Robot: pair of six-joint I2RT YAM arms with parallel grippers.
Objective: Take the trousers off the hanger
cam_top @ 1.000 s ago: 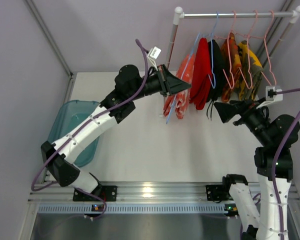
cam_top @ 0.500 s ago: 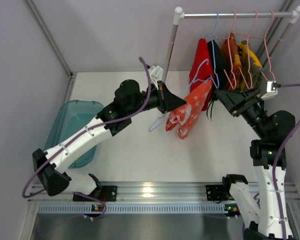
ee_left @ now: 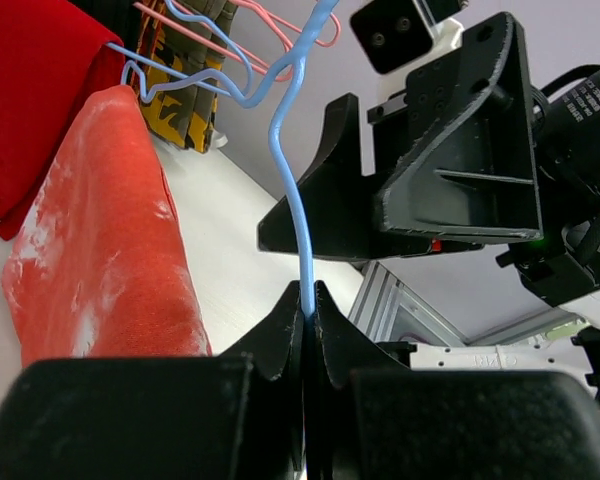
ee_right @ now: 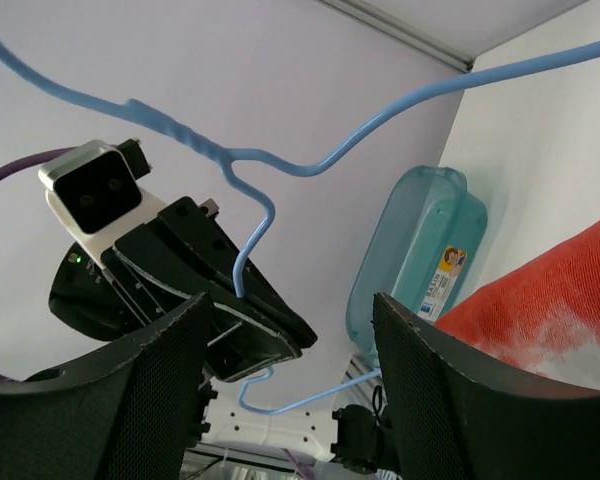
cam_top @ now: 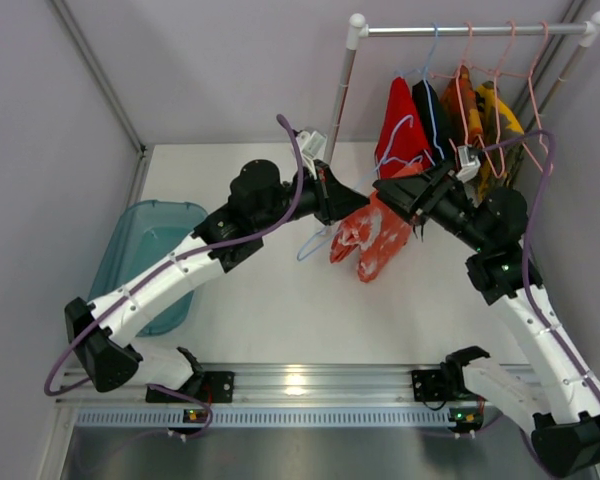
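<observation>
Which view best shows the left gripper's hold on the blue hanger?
Left wrist: the left gripper pinches the blue hanger close up. The top view shows it small and thin; the right wrist shows the wire meeting that gripper from farther off.

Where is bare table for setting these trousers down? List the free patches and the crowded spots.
Largest bare table: between the left arm, the front rail and the right arm. Smaller patch: far-left corner, between the teal bin and the back wall. Crowded: below the rack, where the left gripper, right gripper, blue hanger and blotched trousers meet.
</observation>
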